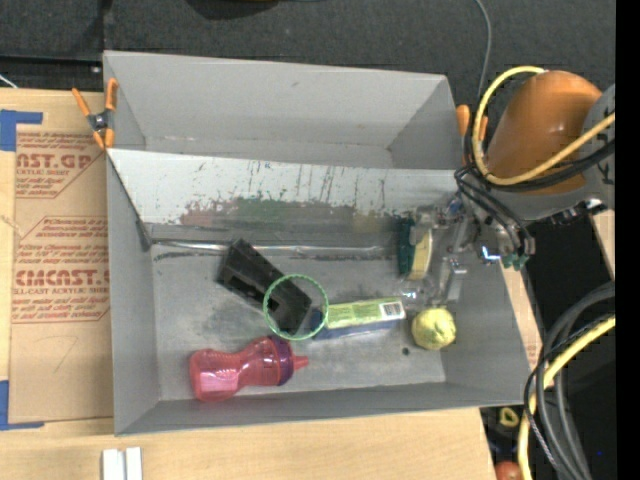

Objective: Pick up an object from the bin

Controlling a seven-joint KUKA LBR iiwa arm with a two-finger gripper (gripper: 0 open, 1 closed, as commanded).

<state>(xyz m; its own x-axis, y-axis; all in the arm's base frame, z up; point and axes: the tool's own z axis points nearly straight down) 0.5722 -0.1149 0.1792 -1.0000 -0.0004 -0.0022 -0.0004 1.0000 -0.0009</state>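
- Gripper (pixel 438 290) sits low at the right end of the bin (pixel 270 108), under the arm's orange cover (pixel 540 128).
- Whether it is spread or closed I cannot tell from this angle; the metalwork at its tip blends with the clutter behind it.
- Nearest things: a small yellow-green ball (pixel 433 329) on the floor just below the gripper in the view, and a teal-and-cream packet (pixel 410 250) just beside it towards the back wall. I cannot say whether the gripper touches either.
- I see nothing between its tips, so I log no hold.
- Rest of the contents, well spread and not heaped:
  - a green tube (pixel 365 315) lying flat, its right end near the ball;
  - a green ring (pixel 295 306) overlapping the end of a black block (pixel 250 273);
  - a pink bottle (pixel 245 368) on its side near the front wall, well apart from the gripper.
- Progress, my judgement: the approach looks made and the grasp is not confirmed. Every object appears to rest on the bin floor, and nothing is raised.
- Left to do: close on one thing, most likely the ball or the packet given where the gripper is, then lift it clear of the rim.
- Risk noted: the ball may roll away from a pinch.
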